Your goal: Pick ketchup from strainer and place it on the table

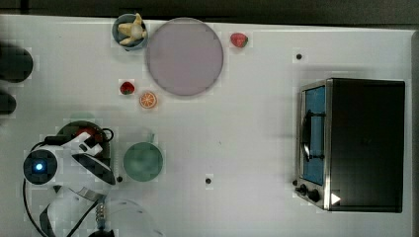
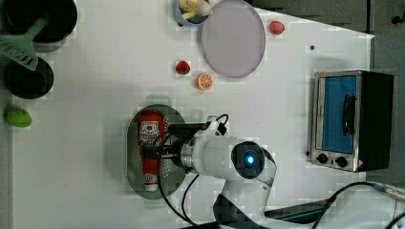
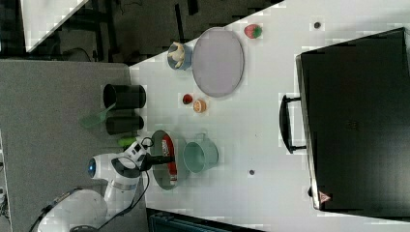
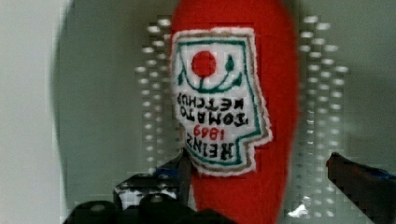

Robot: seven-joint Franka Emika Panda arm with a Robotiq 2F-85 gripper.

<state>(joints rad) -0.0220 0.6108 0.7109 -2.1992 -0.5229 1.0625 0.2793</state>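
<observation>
**Fingers straddle the ketchup in the strainer**

On the white desk [image 2: 95,95], one pale green strainer [image 2: 136,164] cradles one red ketchup [image 2: 150,143] bottle, lying flat. The gripper [image 2: 155,153] hangs just over it, fingers [image 4: 359,175] spread wide on either side, not yet pinching. The reaching step looks nearly done; next, squeeze the bottle's middle and lift. Also: one toaster oven [image 2: 351,119], one purple plate [image 2: 233,38], one green cup [image 1: 143,161], two strawberries.

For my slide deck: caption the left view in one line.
Open gripper poised over the ketchup lying in the strainer on the white table.
</observation>
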